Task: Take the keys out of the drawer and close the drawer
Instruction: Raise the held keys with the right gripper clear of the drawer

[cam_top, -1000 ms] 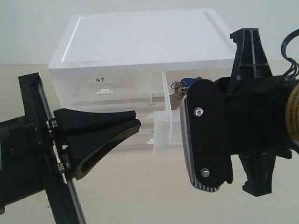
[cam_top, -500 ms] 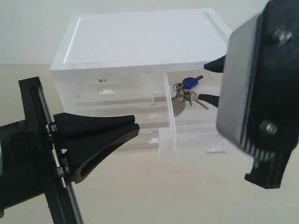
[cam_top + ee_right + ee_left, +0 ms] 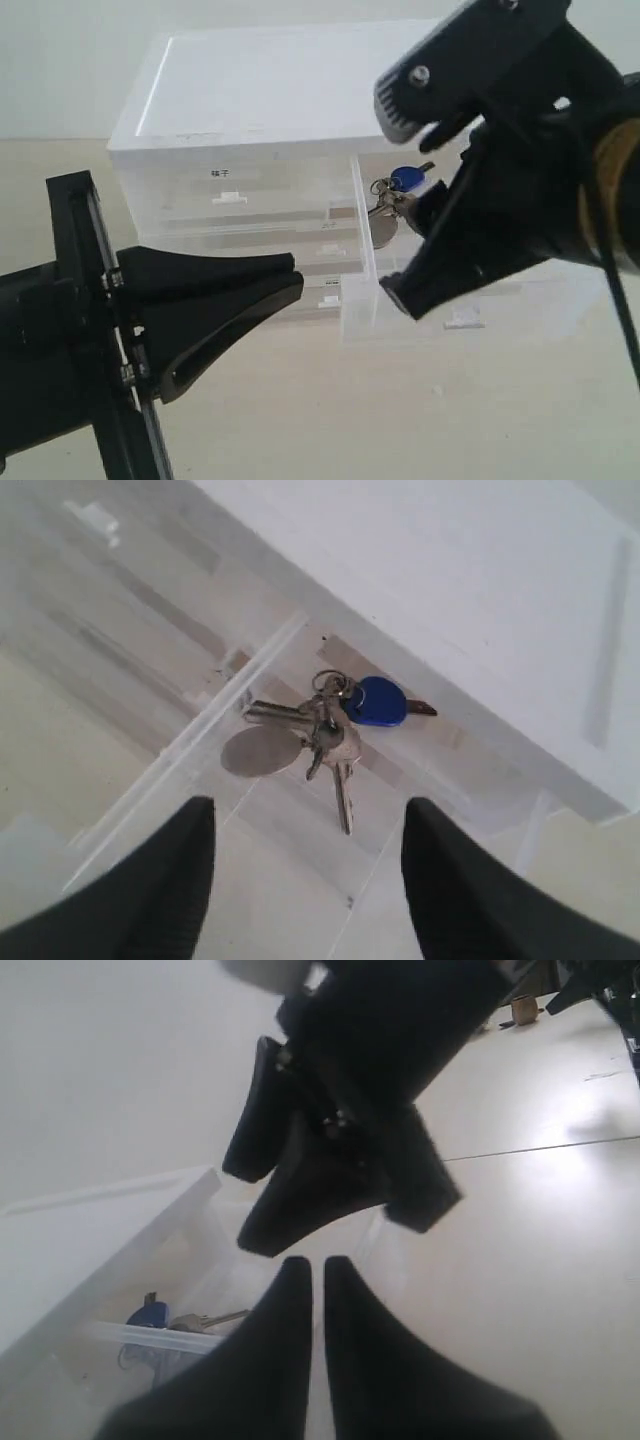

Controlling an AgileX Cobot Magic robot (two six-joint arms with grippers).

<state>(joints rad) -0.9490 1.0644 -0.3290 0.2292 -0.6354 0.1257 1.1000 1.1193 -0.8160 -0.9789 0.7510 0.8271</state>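
Keys [image 3: 320,730] lie on the floor of the pulled-out drawer [image 3: 180,780]. They are a silver bunch on a ring with one blue-headed key, toward the end where the drawer meets the plastic cabinet [image 3: 300,90]. The step in hand looks like the reach for them: nothing is lifted yet and the drawer stands open.

The next move, I judge, calls for a descent straight onto the bunch, fingers kept inside the clear walls. The jaws should then close near the ring, where the bunch is thickest. Since the keys lie flat, the fingertips likely have to come almost to the drawer floor. Closing the drawer comes only once the keys are out.

The right gripper [image 3: 308,815] hangs over the drawer with its jaws spread wide, one finger to each side of the bunch in its wrist view. It touches nothing and holds nothing. The left gripper [image 3: 313,1270] sits in front of the cabinet, apart from it, its jaws nearly together with only a thin gap and nothing between them.
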